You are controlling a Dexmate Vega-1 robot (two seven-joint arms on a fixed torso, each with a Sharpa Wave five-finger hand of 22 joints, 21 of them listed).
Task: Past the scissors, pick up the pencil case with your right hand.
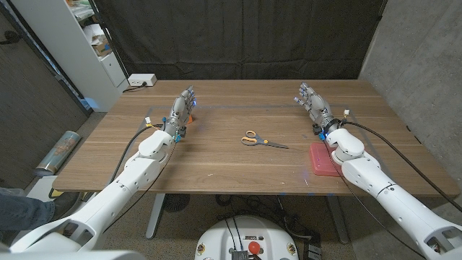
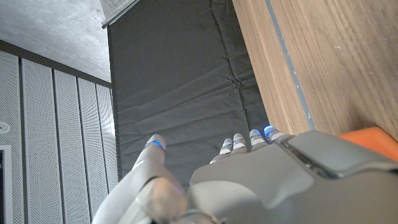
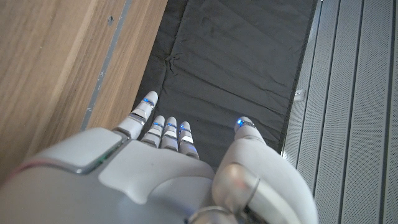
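Two arms reach in from the near corners across the wooden table (image 1: 216,155), both stretched forward and angled slightly inward. Right hand (image 1: 314,103) sits toward the far right of the table, fingers (image 3: 163,130) extended and close together, thumb apart, nothing held. Left hand (image 1: 183,110) mirrors it on the far left side, fingers (image 2: 239,144) straight, thumb spread, also holding nothing. Neither palm touches the wood.

Pencil case (image 1: 323,159), pink and flat, lies near the table's front right edge, just beside the right forearm and partly tucked under it. It lies well behind the right hand's fingertips, closer to the robot than the hand, not touching the fingers. Scissors (image 1: 260,140) with orange-yellow handles lie mid-table, blades pointing toward the right, between the two arms and to the left of the pencil case, apart from it.
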